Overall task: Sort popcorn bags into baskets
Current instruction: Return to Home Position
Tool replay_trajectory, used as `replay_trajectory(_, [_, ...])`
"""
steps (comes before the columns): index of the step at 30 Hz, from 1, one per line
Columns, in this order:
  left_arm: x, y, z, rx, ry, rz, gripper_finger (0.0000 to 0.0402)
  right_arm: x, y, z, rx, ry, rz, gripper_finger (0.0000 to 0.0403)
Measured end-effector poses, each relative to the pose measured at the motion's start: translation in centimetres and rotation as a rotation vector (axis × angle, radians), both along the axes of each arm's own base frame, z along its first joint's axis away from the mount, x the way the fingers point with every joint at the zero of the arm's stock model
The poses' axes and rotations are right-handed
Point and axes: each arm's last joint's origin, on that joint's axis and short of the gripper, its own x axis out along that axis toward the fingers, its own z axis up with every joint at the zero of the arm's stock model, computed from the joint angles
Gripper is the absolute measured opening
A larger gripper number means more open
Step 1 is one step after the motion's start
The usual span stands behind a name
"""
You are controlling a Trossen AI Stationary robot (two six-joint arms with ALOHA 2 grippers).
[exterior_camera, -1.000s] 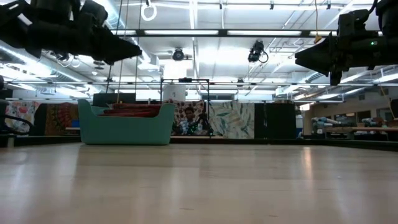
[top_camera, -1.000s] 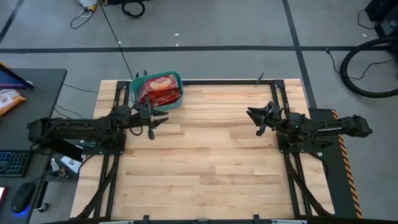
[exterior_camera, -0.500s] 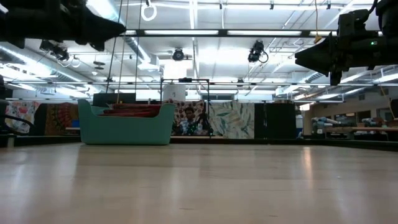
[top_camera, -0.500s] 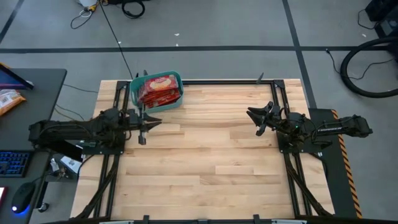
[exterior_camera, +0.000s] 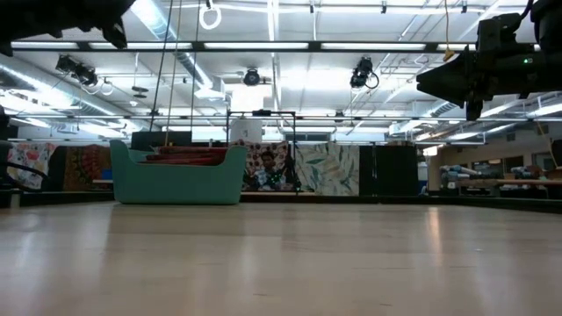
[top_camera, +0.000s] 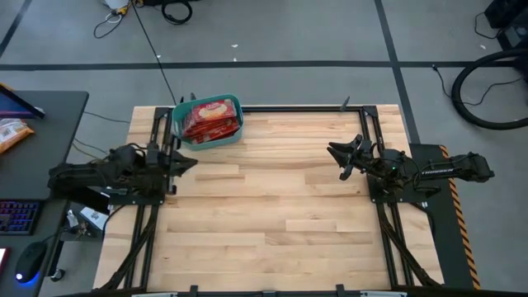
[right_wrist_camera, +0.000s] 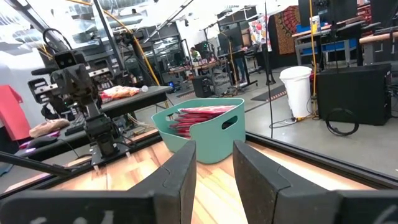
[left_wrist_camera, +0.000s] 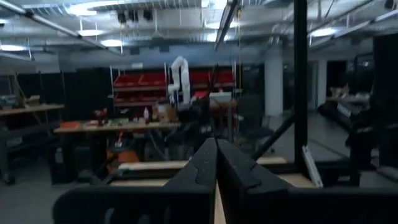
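Note:
The teal basket (top_camera: 234, 134) stands at the table's far left corner, also seen in the low view (exterior_camera: 176, 183) and the right wrist view (right_wrist_camera: 214, 134). Several red popcorn bags (top_camera: 212, 115) lie stacked in it, their edges showing above the rim (right_wrist_camera: 202, 114). My left gripper (top_camera: 191, 162) is shut and empty, near the table's left edge, just on the near side of the basket; its fingers meet in the left wrist view (left_wrist_camera: 216, 149). My right gripper (top_camera: 336, 162) hovers open and empty over the table's right side (right_wrist_camera: 214, 155).
The bare wooden tabletop (top_camera: 280, 206) stretches between the two arms. Black frame rails (top_camera: 297, 108) run along the far edge and both sides. A dark desk at the left carries an orange packet (top_camera: 12, 132), a keyboard and a mouse. People show far off in the room.
My left gripper has drawn back toward the table's left edge, away from the basket, and its fingers have shut from a spread stance. In the low view it has slid off toward the upper left corner. The basket and bags have stayed put.

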Motion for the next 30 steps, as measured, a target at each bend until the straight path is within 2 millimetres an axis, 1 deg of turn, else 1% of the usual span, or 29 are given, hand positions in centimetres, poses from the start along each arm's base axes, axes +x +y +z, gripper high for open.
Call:
replay_trajectory(2, [-0.55,-0.02,0.12,-0.008,-0.020,-0.003,0.0011,0.00,0.00,0.00,0.000,0.000,0.000,0.0110])
replay_trajectory(5, [-0.96,-0.03,0.25,-0.068,-0.042,-0.022,0.0018,0.00,0.00,-0.01,0.000,0.000,0.000,0.0110])
replay_trajectory(10, [-0.96,-0.03,0.33,-0.176,-0.053,-0.057,0.0026,0.00,0.00,0.00,0.000,0.000,0.000,0.0110])
replay_trajectory(12, [-0.95,-0.03,0.29,-0.189,-0.050,-0.060,0.0026,0.00,0.00,-0.01,0.000,0.000,0.000,0.0110])
replay_trajectory(30, [-0.95,-0.03,0.30,-0.193,-0.051,-0.061,0.0027,0.00,0.00,0.00,0.000,0.000,0.000,0.0110])
